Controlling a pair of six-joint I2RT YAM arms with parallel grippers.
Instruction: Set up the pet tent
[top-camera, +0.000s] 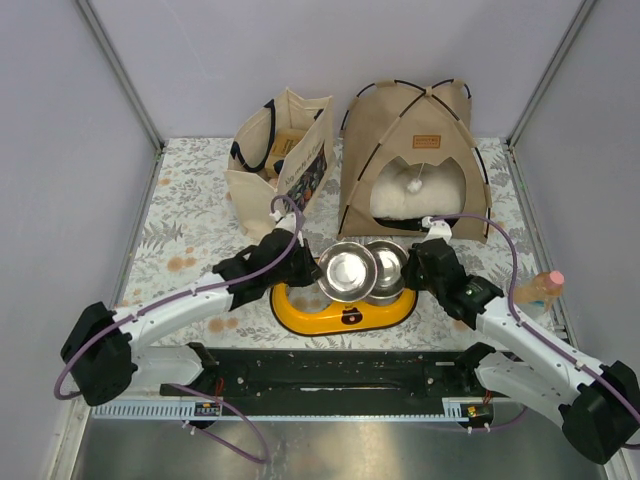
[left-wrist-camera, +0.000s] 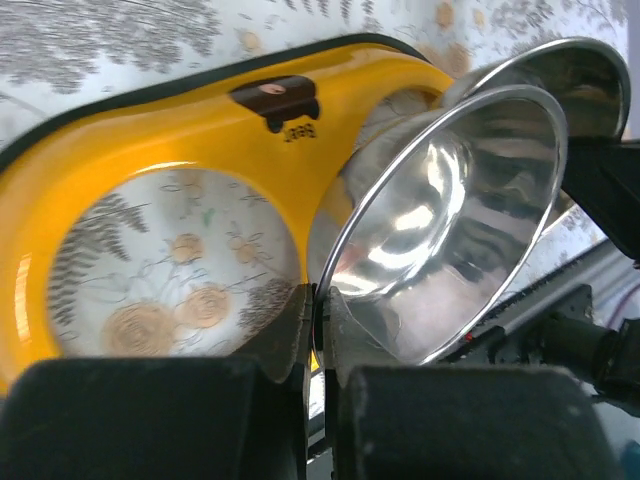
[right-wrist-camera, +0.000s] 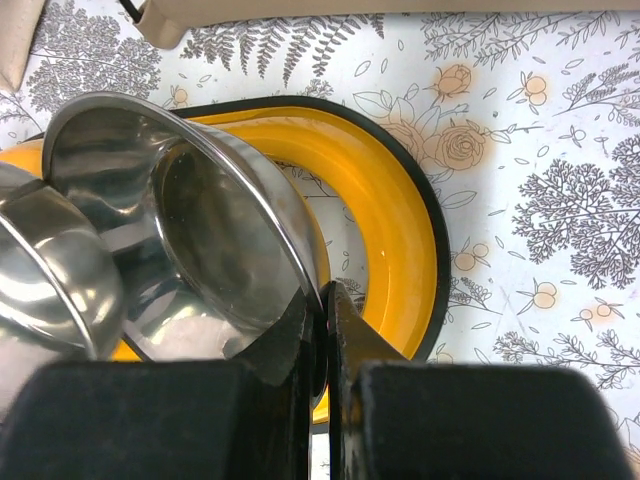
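The tan pet tent (top-camera: 415, 130) stands upright at the back right, with black poles, an arched doorway and a white pompom (top-camera: 417, 181) hanging in it. In front of it lies a yellow bowl holder (top-camera: 345, 316). My left gripper (top-camera: 312, 272) is shut on the rim of a tilted steel bowl (top-camera: 347, 270); the left wrist view shows this bowl (left-wrist-camera: 450, 220) pinched at the left gripper (left-wrist-camera: 325, 310) to the right of the holder's empty left ring (left-wrist-camera: 300, 150). My right gripper (top-camera: 412, 268) is shut on the rim of the second steel bowl (top-camera: 385, 268), which appears tilted (right-wrist-camera: 200, 230) at the right gripper (right-wrist-camera: 325, 300).
A beige tote bag (top-camera: 285, 160) with black handles stands at the back left beside the tent. A cream pillow (top-camera: 400, 200) lies inside the tent. A bottle with a pink cap (top-camera: 545, 290) stands at the right edge. A black rail (top-camera: 330, 370) runs along the near edge.
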